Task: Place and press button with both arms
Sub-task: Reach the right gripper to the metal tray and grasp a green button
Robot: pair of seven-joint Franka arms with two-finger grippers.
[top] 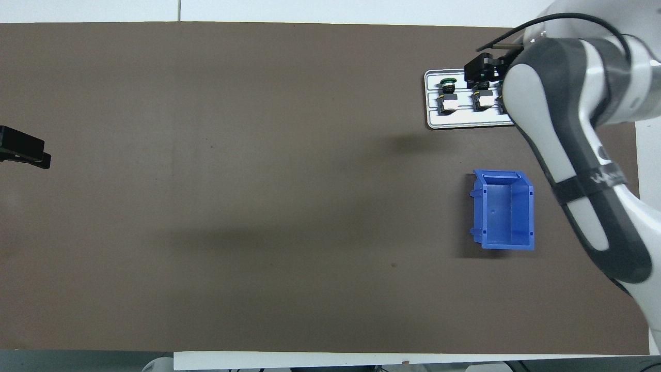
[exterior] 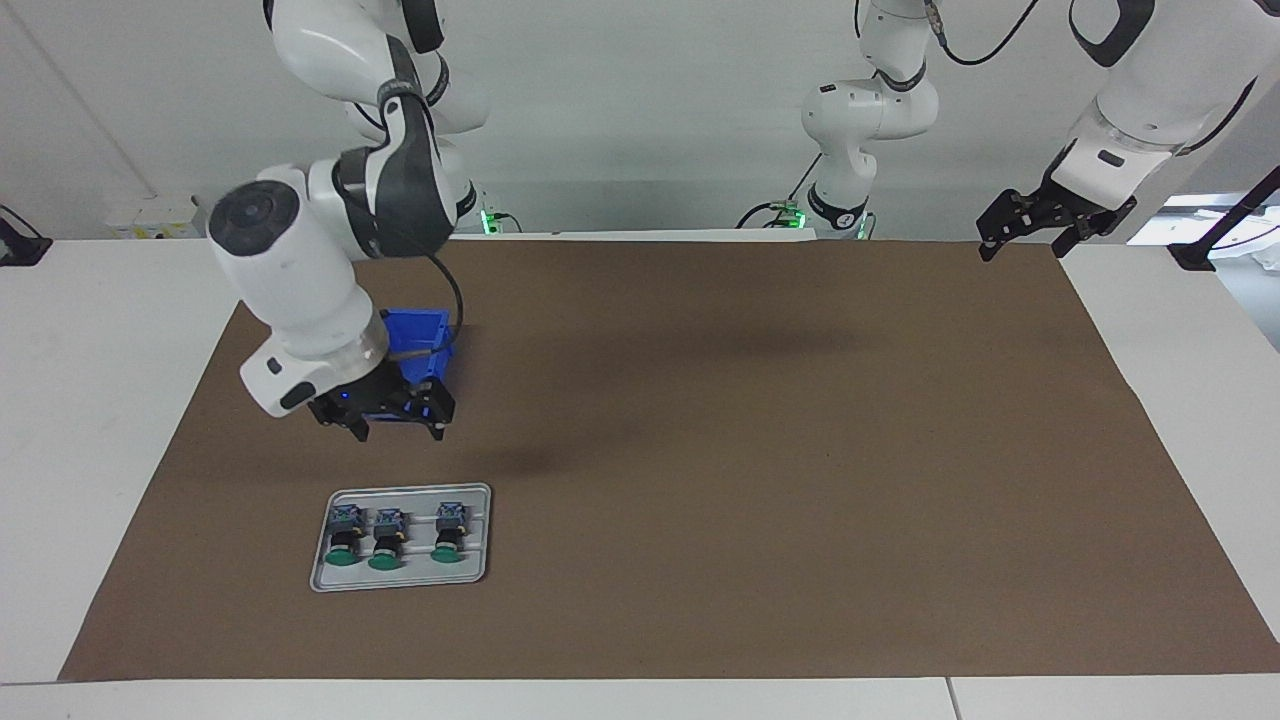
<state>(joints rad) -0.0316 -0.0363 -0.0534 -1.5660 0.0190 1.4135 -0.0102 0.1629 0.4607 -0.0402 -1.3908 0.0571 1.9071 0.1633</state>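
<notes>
Three buttons (exterior: 387, 542) with green caps lie side by side in a grey tray (exterior: 412, 494) at the right arm's end of the table. My right gripper (exterior: 399, 432) is open and empty, up in the air over the tray. In the overhead view the right arm (top: 563, 129) covers part of the tray (top: 465, 123); two buttons (top: 447, 98) and the edge of the third show there. My left gripper (exterior: 1025, 245) is open and empty; it waits raised at the left arm's end, and also shows in the overhead view (top: 26, 152).
The blue bin (top: 503, 209) is empty and stands nearer to the robots than the tray. A brown mat (exterior: 750, 450) covers most of the white table.
</notes>
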